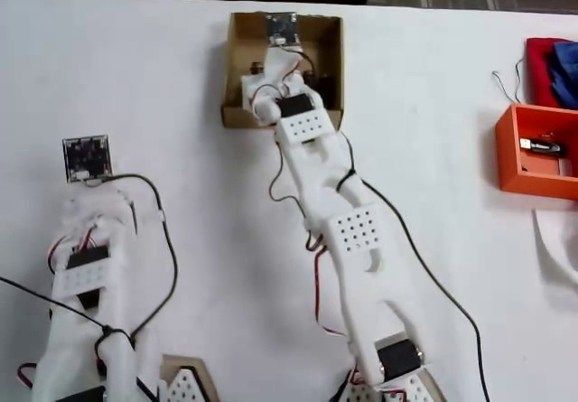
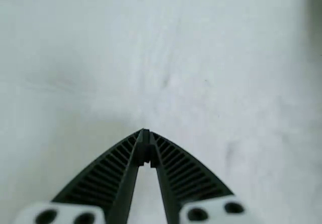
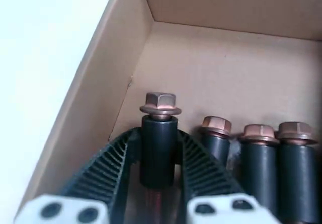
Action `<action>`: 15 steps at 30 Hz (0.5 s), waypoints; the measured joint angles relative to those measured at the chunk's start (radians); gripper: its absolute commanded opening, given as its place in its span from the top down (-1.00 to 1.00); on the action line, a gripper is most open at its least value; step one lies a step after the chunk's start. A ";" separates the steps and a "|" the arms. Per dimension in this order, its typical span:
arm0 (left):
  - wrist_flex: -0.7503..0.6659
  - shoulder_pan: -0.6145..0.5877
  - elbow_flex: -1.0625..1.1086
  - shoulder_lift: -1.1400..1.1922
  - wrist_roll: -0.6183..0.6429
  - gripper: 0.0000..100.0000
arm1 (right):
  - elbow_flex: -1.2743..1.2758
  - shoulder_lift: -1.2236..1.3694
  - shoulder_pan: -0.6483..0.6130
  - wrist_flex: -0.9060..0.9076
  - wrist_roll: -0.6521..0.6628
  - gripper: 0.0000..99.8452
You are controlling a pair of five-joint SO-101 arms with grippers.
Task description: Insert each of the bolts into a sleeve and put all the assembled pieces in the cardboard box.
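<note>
Clamping sleeved bolt (image 3: pixel 159 148) in right fingers (image 3: pixel 105 168) inside cardboard box (image 3: pixel 100 73), left fingers (image 2: pixel 110 171) clenched empty, risking toppling close-packed neighbouring assemblies (image 3: pixel 259 158) when opening.

Copper-brown bolts (image 3: pixel 160 104), matte black on every sleeve (image 3: pixel 158 151), plain tan cardboard box (image 3: pixel 100 98). Black ribbed fingers (image 3: pixel 105 168), white table (image 2: pixel 151 48), and there's a bright orange bin (image 1: pixel 510 163) too.

No legible writing.
The cardboard box (image 3: pixel 90 93) walls look plain, no marks can be made out on the bolt heads (image 3: pixel 160 102), and a pale patch on the dark item (image 1: pixel 542 146) in the orange tray (image 1: pixel 510 163) is too small to read.
</note>
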 measured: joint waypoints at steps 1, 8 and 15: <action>0.000 0.000 0.000 0.000 0.000 0.94 | 0.000 0.000 0.000 -0.002 0.000 0.96; 0.000 0.000 0.000 0.000 0.000 0.94 | -0.002 0.003 0.000 0.002 0.000 0.96; 0.000 0.000 0.000 0.000 0.000 0.94 | -0.003 0.002 0.000 0.055 0.000 0.96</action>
